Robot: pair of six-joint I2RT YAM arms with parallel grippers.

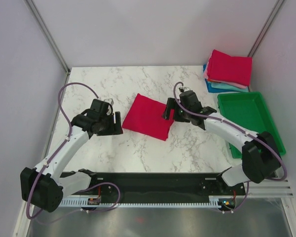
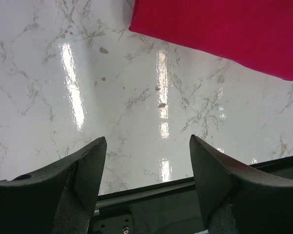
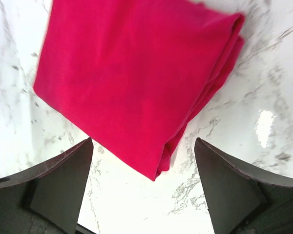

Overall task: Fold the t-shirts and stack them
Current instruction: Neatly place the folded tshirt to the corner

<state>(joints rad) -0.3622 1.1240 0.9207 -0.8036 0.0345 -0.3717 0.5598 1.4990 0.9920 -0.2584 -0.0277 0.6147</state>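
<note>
Currently, a white table [image 1: 118, 84] with grey marble veining is seen across the middle of the top view. Its surface is glossy, and bright streaks of reflected light are recorded on it in both wrist views. It is enclosed on three sides by pale lilac-grey walls [image 1: 138, 29], with metal frame posts [image 1: 47, 34] running down to its far corners. A black rail [image 1: 153, 180] is fixed along the near edge, at the bottom of the frame.

One folded crimson shirt [image 1: 149, 116] is laid flat at the centre of the table, turned slightly askew to the table edges. Its layered fold edges are seen at the right of the right wrist view. A stack of folded shirts [image 1: 230, 68] is placed at the upper right of the top view, on the far right corner of the table. Crimson is on top, with pink, teal and blue edges showing beneath. A green tray [image 1: 246, 118] is set just below the stack in the frame, at the table's right edge.

Left pincer [image 2: 147, 138]: jaws held wide apart, nothing gripped, bare table beneath. An edge of the crimson shirt is seen at the upper right of its view, apart from the fingers.

Right pincer [image 3: 144, 139]: jaws spread wide, nothing gripped. A corner of the crimson shirt is framed between the two fingers, and no contact is evident.
</note>
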